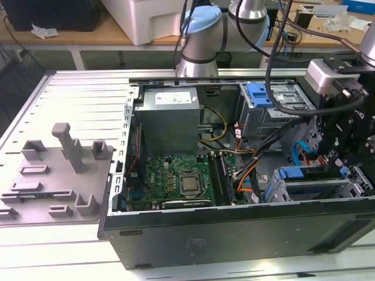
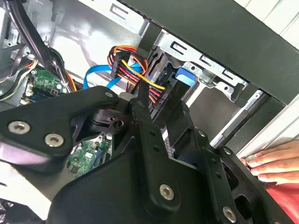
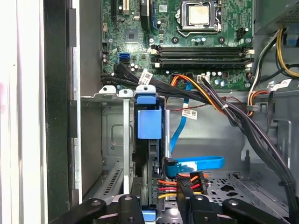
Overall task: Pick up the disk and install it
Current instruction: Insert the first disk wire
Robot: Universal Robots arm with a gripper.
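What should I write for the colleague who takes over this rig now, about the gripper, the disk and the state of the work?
Gripper: low over the drive cage inside the open computer case, right at the disk. It is part open.
Disk: standing on edge in a slot of the drive cage, its blue carrier showing.
Done: the disk is off the table and in the cage slot.
Left: the pictures do not settle whether it is fully seated or released.
Caution: a person's hand rests on the case edge close to the gripper.
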